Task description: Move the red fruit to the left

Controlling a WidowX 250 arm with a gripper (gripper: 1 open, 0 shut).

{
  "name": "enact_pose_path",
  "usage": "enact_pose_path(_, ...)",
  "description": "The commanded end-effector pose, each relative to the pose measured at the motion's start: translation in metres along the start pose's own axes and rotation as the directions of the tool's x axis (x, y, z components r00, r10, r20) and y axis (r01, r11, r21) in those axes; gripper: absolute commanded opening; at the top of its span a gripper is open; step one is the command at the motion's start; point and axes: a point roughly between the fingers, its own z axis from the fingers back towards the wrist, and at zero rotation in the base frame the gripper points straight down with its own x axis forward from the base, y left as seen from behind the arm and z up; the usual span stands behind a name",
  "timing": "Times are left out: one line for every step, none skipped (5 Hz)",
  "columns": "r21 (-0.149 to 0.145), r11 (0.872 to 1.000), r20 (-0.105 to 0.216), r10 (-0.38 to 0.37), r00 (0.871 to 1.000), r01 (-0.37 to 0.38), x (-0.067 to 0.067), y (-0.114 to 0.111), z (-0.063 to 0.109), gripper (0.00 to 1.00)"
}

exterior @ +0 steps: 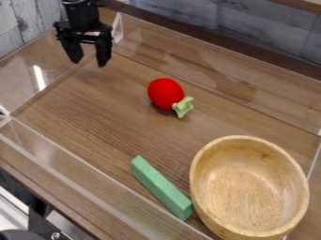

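Observation:
The red fruit (166, 91) is small, round and matte, with a pale green leafy stub (185, 108) on its lower right side. It lies on the wooden table near the middle. My gripper (88, 56) is black and hangs at the upper left, well away from the fruit, up and to its left. Its two fingers are spread apart and hold nothing.
A wooden bowl (249, 187) stands at the lower right. A flat green rectangular block (160, 186) lies to its left near the front. Clear plastic walls (38, 80) ring the wooden table surface (113, 122).

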Motion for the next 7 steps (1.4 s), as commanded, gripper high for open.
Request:
enact_pose_path(0.005, 0.993, 0.057, -0.118, 0.991, 0.118, 0.003, -0.030, 0.030, 1.00)
enact_pose_path(-0.012, 0.973, 0.064, -0.229, 0.971, 0.230, -0.004, -0.064, 0.040, 1.00)
enact_pose_path(-0.025, 0.950, 0.063, -0.308, 0.949, 0.310, -0.002, -0.078, 0.046, 1.00)
enact_pose_path(-0.038, 0.916, 0.060, -0.397, 0.916, 0.400, 0.001, -0.091, 0.049, 1.00)
enact_pose_path(-0.047, 0.892, 0.054, -0.446, 0.893, 0.449, -0.013, -0.120, 0.046, 1.00)
enact_pose_path(-0.053, 0.871, 0.045, -0.487, 0.872, 0.489, -0.027, -0.145, 0.041, 1.00)
enact_pose_path(-0.054, 0.842, 0.038, -0.535, 0.844, 0.536, -0.038, -0.153, 0.037, 1.00)
